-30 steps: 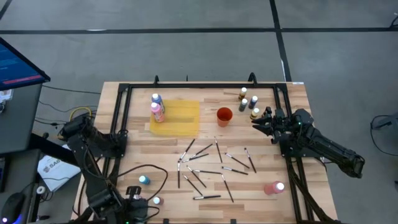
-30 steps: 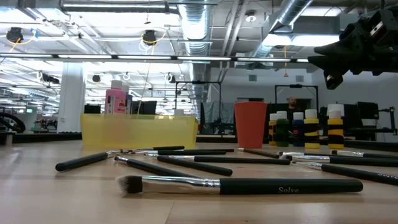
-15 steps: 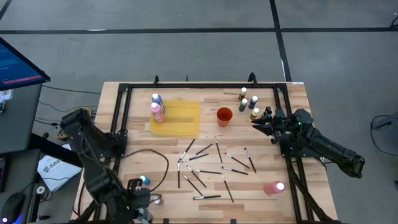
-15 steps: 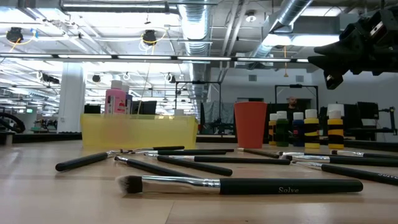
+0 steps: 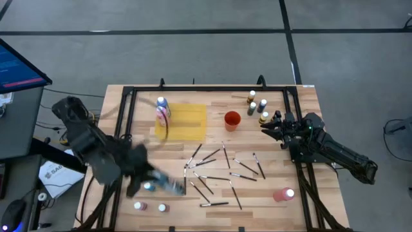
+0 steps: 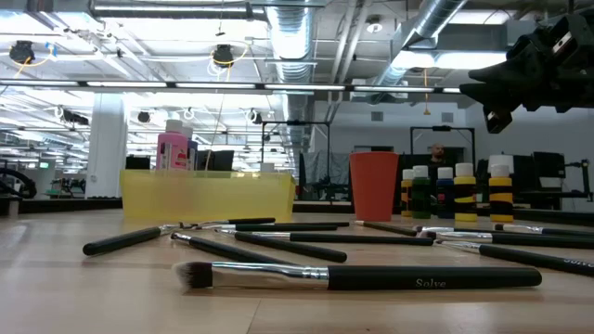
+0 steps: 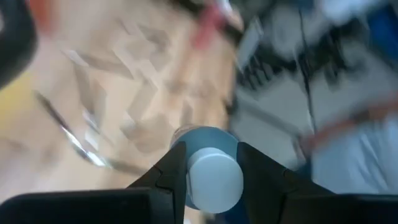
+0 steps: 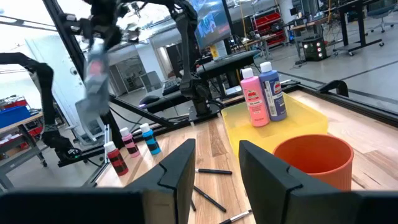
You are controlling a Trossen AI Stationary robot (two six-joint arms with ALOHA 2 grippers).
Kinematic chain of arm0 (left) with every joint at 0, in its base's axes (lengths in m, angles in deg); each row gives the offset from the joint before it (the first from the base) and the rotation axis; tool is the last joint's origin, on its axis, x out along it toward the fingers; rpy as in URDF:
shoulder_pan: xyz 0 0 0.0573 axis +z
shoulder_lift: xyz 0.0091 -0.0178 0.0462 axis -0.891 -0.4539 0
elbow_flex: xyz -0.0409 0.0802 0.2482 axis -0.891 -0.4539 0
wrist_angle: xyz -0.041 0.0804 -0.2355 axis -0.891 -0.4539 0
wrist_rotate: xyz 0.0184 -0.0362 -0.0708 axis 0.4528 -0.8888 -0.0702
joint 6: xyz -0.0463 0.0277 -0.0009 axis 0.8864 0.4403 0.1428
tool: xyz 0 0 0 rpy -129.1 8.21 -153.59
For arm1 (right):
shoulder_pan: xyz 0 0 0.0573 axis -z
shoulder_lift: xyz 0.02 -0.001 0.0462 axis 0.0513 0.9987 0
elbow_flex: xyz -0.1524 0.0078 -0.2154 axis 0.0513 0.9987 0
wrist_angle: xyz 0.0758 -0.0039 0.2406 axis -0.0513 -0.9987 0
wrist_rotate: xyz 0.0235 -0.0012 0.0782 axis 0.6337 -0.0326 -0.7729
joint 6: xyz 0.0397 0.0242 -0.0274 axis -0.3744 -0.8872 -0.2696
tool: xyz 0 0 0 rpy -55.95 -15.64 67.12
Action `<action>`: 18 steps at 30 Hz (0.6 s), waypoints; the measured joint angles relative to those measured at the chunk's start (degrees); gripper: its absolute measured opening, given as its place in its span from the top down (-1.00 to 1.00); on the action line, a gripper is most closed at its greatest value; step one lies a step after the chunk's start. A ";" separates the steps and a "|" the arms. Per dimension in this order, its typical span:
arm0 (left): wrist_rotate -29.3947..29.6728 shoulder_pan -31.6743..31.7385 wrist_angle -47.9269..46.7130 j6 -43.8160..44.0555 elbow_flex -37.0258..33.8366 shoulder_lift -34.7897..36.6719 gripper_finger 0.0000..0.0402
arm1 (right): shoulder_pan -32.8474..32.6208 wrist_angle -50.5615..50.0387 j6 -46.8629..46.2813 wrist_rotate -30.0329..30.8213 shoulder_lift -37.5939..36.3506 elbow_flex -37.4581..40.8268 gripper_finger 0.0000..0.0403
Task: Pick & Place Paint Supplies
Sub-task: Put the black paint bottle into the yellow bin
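Moved since half a second ago: left gripper (image 5: 168,185), from the table's near left edge to above the left end of the brush scatter; it is motion-blurred in the high view. Fingers clamped on a blue bottle (image 7: 208,165) with a pale cap, seen in the left wrist view; its exact height over the wood cannot be judged. Right gripper (image 5: 266,125): unchanged, hovering beside the bottle row at the far right, fingers parted with nothing between them.

Bottles: five upright in a row (image 5: 256,107) far right; pink (image 5: 163,115) and blue (image 5: 161,103) upright at the left edge of the yellow mat (image 5: 188,122); blue one (image 5: 149,186) and two small ones (image 5: 149,207) near left; pink one upright (image 5: 282,194) near right.

Brushes (image 5: 219,171): scattered loose mid-table.

Orange-red cup (image 5: 232,120): upright, right of the mat
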 joint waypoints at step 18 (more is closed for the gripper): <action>8.69 27.85 -19.62 -7.22 -1.90 9.29 0.49 | 0.00 0.00 -0.02 -0.02 0.00 0.02 0.41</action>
